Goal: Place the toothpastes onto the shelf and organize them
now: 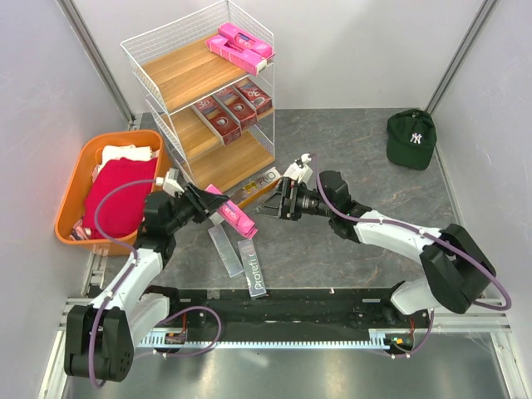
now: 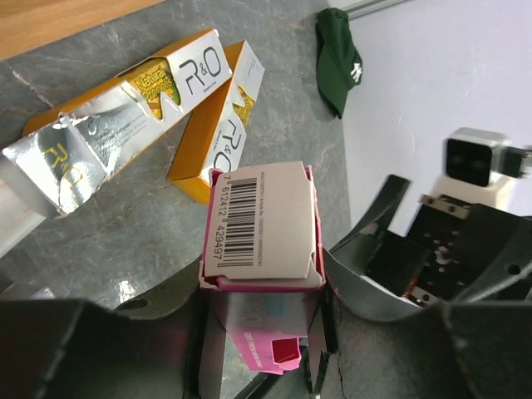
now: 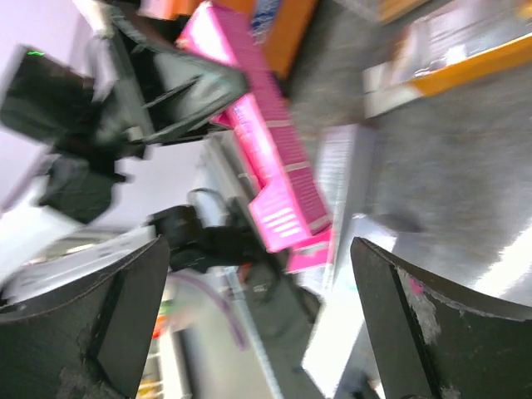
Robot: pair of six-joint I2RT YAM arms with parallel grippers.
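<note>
The left gripper (image 1: 213,207) is clamping a pink toothpaste box (image 1: 237,219) near the middle of the table. Its wrist camera is showing what the overhead view cannot: the box's white barcode flap (image 2: 264,220) is facing the lens, with a dark finger pressing on each long side. The right gripper (image 1: 271,202) is facing that box from 3 o'clock, its fingers (image 3: 91,332) spread wide and touching nothing. Its own camera, though blurred, is showing the pink box ahead, between them.

The shelf (image 1: 174,71) is standing at 11 o'clock, carrying more pink boxes (image 1: 241,46) on its top board and dark red boxes (image 1: 233,106) on the middle one. Gold-and-white boxes (image 2: 220,125) are lying by its foot. Silver boxes (image 1: 253,268) are lying at 6 o'clock from the held box.
</note>
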